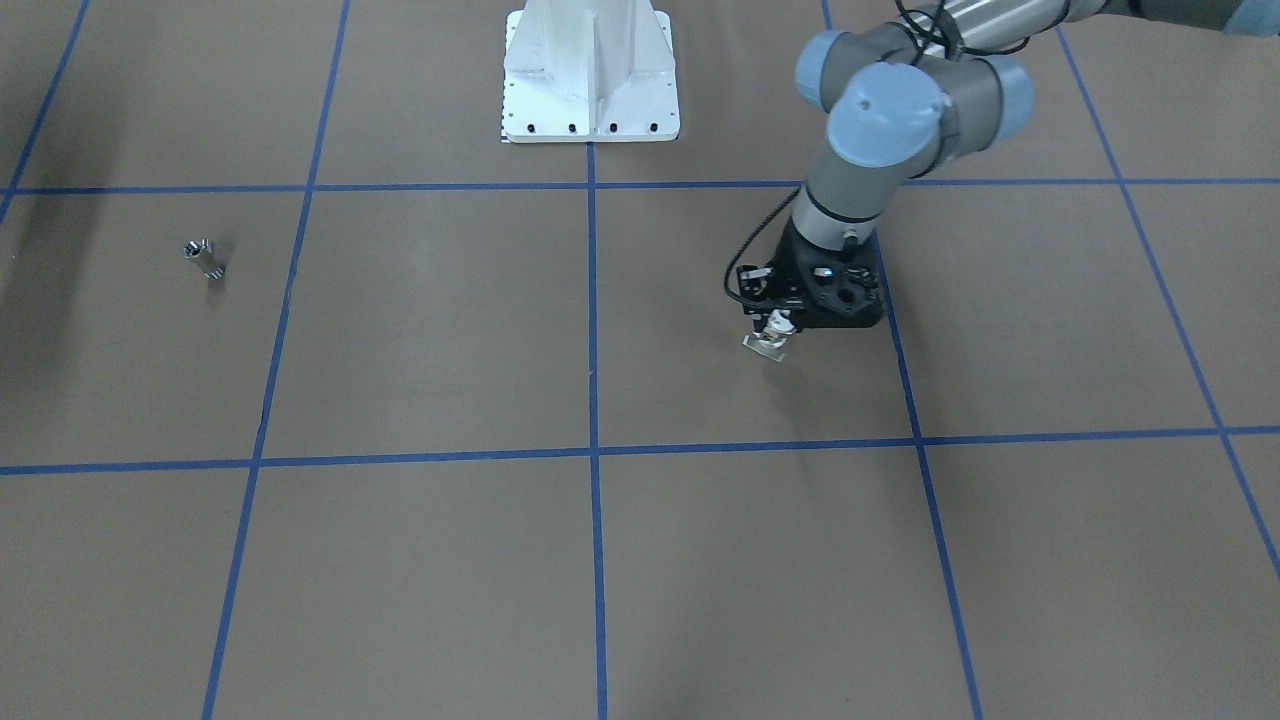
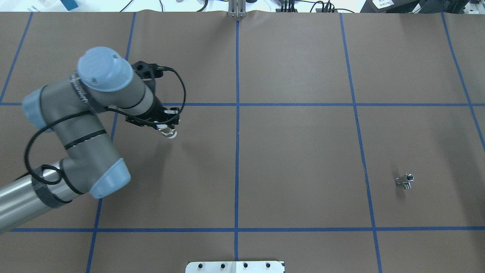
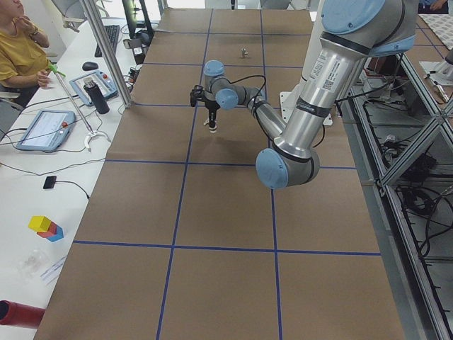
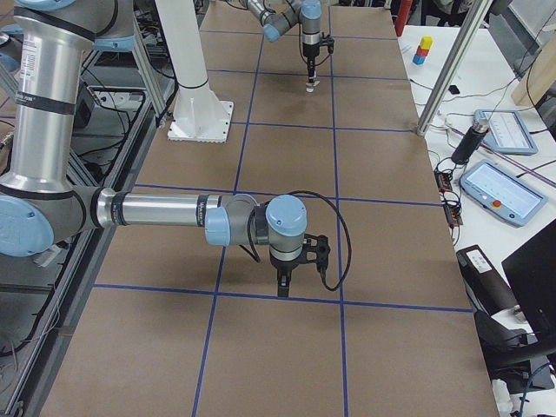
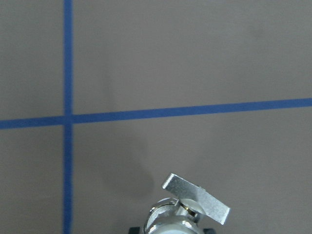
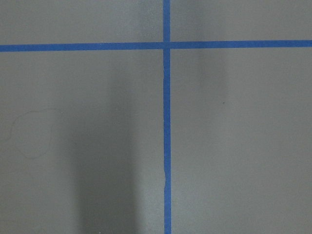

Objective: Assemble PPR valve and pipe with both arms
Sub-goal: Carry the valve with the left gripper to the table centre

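Note:
My left gripper [image 1: 778,322] is shut on the PPR valve [image 1: 768,340] and holds it just above the brown table, flat tab out to the side. It also shows in the overhead view [image 2: 169,131]. The left wrist view shows the valve's metal body and tab [image 5: 195,201]. The pipe [image 1: 205,258] lies alone far over on my right side, also in the overhead view [image 2: 405,181]. My right gripper [image 4: 284,284] shows only in the exterior right view, low over the table; I cannot tell whether it is open. Its wrist view shows only bare table.
The white bolted pedestal [image 1: 590,75] stands at the robot's edge of the table. Blue tape lines [image 2: 237,151] divide the brown surface into squares. A side bench holds tablets [image 3: 44,129], a bottle and blocks, and a person [image 3: 14,42] sits there.

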Available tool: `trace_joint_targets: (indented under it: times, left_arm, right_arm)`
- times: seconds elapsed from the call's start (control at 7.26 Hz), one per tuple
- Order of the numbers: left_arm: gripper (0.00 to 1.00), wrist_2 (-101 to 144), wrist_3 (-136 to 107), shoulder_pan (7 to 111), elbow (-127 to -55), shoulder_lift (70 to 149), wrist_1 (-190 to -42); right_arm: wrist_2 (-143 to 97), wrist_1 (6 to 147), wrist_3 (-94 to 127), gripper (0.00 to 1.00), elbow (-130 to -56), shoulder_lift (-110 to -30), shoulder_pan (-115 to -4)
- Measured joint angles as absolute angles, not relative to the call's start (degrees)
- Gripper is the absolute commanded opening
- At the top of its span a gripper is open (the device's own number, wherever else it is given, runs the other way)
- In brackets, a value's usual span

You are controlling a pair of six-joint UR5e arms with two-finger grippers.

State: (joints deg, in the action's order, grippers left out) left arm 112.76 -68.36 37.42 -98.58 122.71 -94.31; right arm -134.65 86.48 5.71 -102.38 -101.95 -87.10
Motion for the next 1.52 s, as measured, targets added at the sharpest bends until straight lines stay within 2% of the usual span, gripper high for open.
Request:
trace_joint_targets:
  times: [0.41,0.69,0.96,1.1,1.38,1.52]
  left_arm:
    - [0.00,108.6,-80.1,33.2,-85.9,137.9,-92.6]
    - [0.23,107.2,-83.2,32.0,-79.0,144.0,-92.6]
    - [0.35,106.2,-83.7,31.0,-77.2,144.9,-92.9]
    - [0.48,105.5,-83.7,30.4,-76.8,145.0,-93.1]
    - [0.90,105.0,-83.4,29.8,-76.5,145.0,-93.2]
    - [1.00,104.9,-82.9,29.7,-76.5,145.1,-93.3]
  right_arm:
    - [-134.6,86.5,5.6,1.00,-102.4,-102.0,-87.1]
    - [-134.6,86.5,5.7,1.00,-102.4,-102.0,-87.1]
    - [-134.6,86.5,5.6,1.00,-102.4,-102.0,-87.1]
    - [-134.6,86.5,5.6,1.00,-102.4,-102.0,-87.1]
    - [-134.6,86.5,5.6,1.00,-102.4,-102.0,-87.1]
    - [-134.6,86.5,5.6,1.00,-102.4,-102.0,-87.1]
